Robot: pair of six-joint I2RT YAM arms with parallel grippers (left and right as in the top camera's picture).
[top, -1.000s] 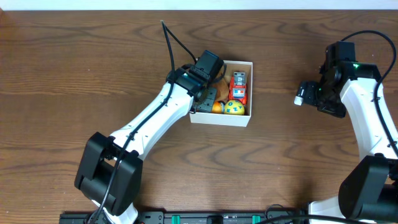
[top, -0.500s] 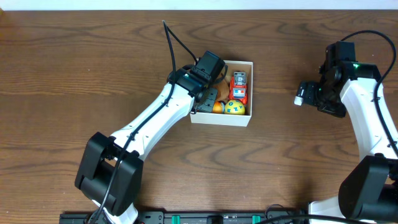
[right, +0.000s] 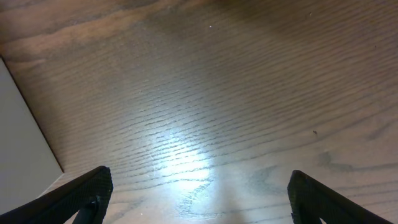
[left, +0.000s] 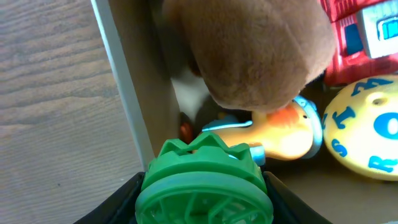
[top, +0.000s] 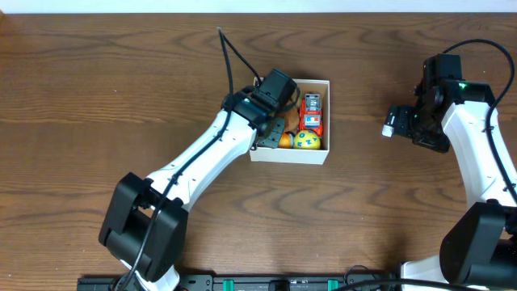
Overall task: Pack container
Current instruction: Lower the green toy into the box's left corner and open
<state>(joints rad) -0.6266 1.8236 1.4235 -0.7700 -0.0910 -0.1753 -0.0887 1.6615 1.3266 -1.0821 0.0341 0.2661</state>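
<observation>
Closest to the left wrist camera, the left gripper [left: 204, 198] is clamped on a green ribbed plastic toy with a jagged crown [left: 204, 165], held just inside the left white wall of the small square white-walled cardboard container [top: 288, 156]. Beyond it lie an orange plastic toy with a blue collar [left: 283, 134], a yellow ball with blue letters [left: 367, 140], a brown plush toy [left: 249, 50] and a red toy car [left: 364, 34], crowding the box floor ahead. Since a second ago, the left arm and the container have edged slightly right on the dark wooden table [top: 121, 81]. Well apart to the right, the right gripper [right: 199, 202] is spread wide over bare wood, holding nothing, as before.
</observation>
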